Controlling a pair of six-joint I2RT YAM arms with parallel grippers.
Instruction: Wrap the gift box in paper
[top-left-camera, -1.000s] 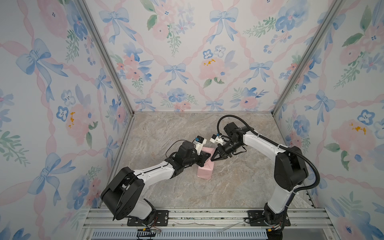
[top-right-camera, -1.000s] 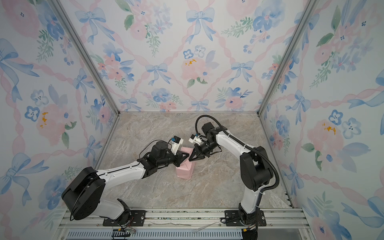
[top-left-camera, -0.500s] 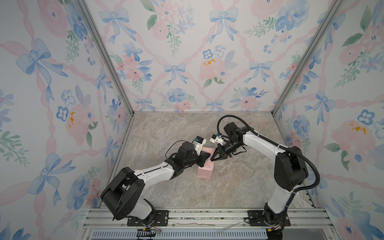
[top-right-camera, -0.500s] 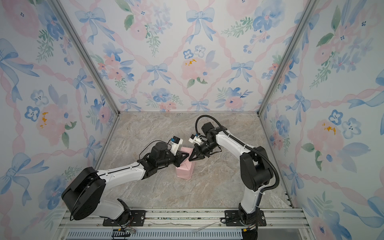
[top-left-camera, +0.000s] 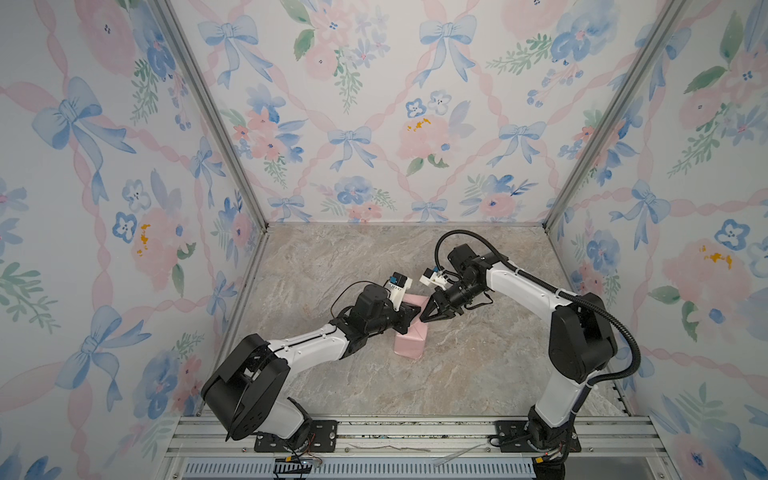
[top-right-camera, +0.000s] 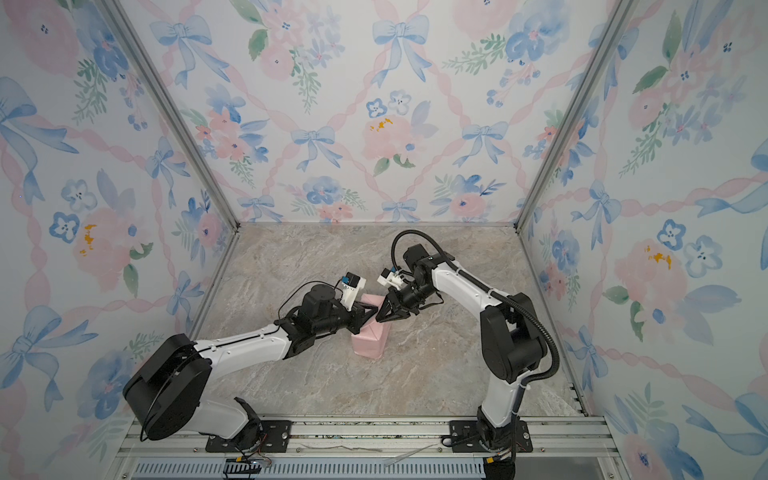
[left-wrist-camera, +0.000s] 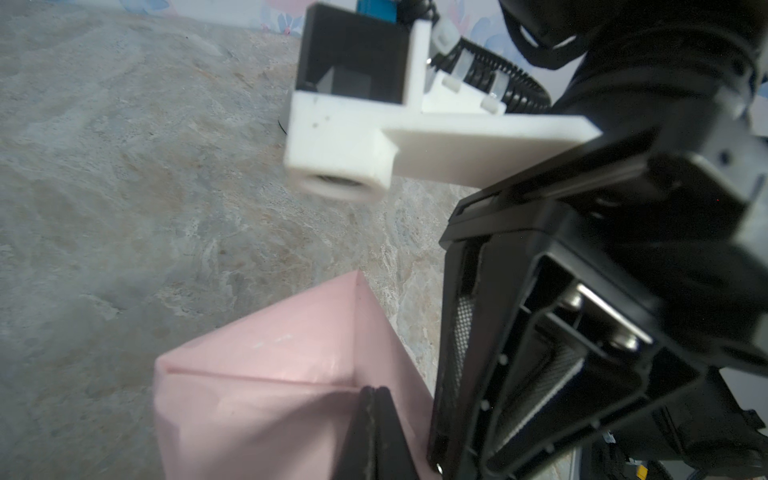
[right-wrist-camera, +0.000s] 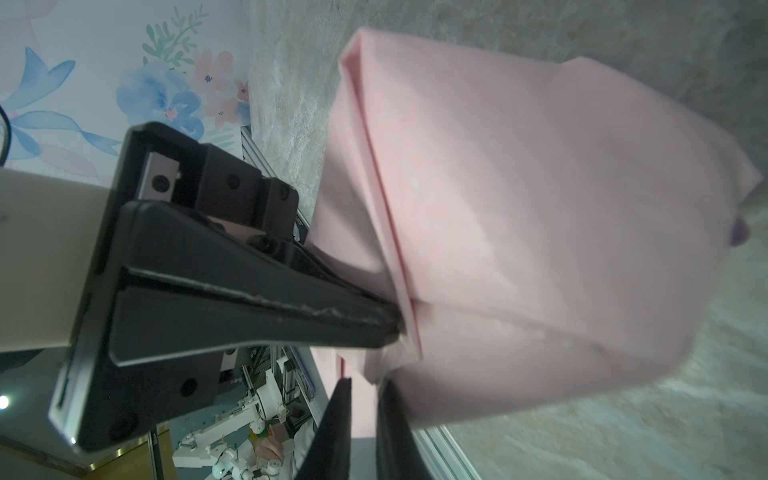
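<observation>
1. Gift box: not visible. It is fully covered by the paper, pale pink face outward. The parcel stands near the middle of the worktop, between the 2 arms.
2. Left jaws: together, with the tips pressed against a folded seam on the upper part of the parcel, as the right wrist view shows.
3. Right jaws: slightly apart, with the tips just beside the left jaws at the same fold. Whether paper lies between them cannot be told.
4. Step in hand, as judged: pressing the last fold of the wrap flat.
5. Use the left jaws on the seam as the anchor. Press downward, not sideways, because the parcel looks light and may slide or tip.
6. Run the right jaws along the crease, away from the anchor, so the layers lie flat without tearing.
7. Release the anchor last, because a creased flap may spring open.
</observation>
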